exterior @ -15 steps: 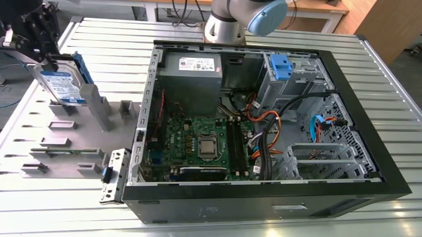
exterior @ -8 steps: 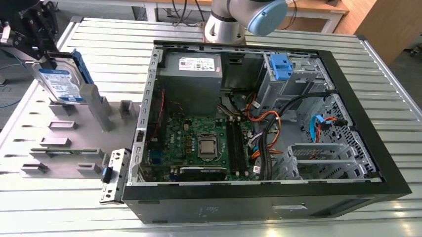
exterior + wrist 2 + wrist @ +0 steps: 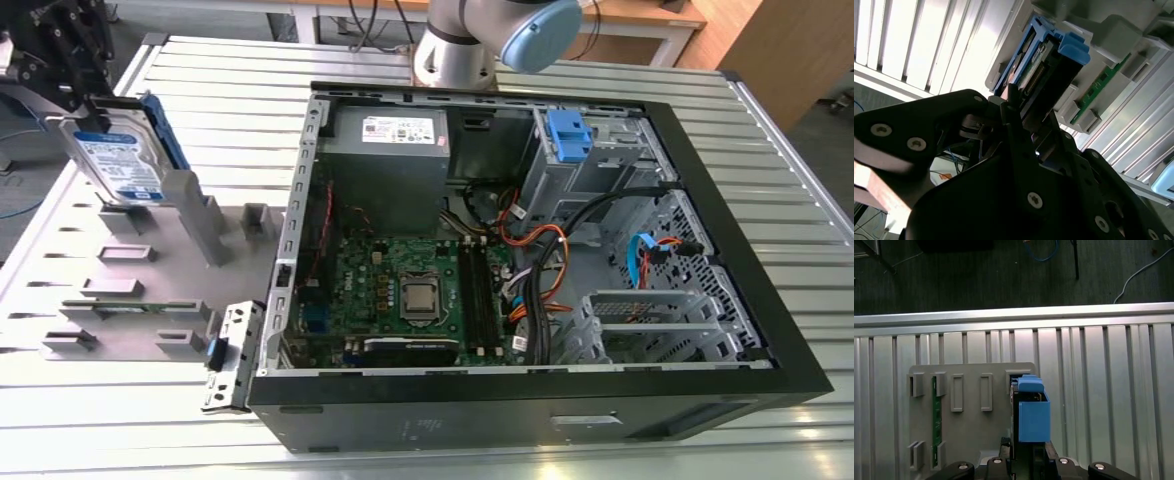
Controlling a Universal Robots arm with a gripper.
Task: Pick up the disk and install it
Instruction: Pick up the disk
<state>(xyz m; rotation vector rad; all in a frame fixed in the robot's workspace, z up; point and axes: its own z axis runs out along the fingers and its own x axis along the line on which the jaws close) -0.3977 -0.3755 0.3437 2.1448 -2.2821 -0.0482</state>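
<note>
One slatted metal table (image 3: 801, 200) under everything. On it, at the exterior view's right, an open computer case (image 3: 534, 410), side panel off, motherboard facing up. Inside, at the far end, a grey power-supply box (image 3: 387, 150), and next to that a drive cage (image 3: 621, 150) carrying a blue plastic bracket (image 3: 567, 135).

Right beside the case, at the exterior view's left, a grey fixture plate (image 3: 54, 260) with raised slot holders. Over that plate, the disk (image 3: 123, 160): upright, slightly tilted, label toward the exterior camera, blue rail along its far edge. Lower edge right at one holder; seated or just clear, cannot tell.

Black gripper (image 3: 87, 100) down on the disk's upper end, fingers (image 3: 1014, 120) clamped onto its two flat faces. Blue handle tab (image 3: 1031, 412) jutting beyond them in both wrist views. Green memory stick (image 3: 934, 420) standing in a neighbouring slot, near the disk but not touching.

Judged as the lift out of the holder, early in the task. To do it well:
- Pull straight along the slot's own line, never sideways, to avoid binding the rails against the holder walls.
- Keep the clamp on the metal faces rather than on the springy blue plastic.
- Hold the tilt constant.
- Mind the memory stick and the neighbouring holders.
- Expect a dense, stiff, smooth-faced load, likelier to slip than to bend, so move slowly and without jerks.
</note>
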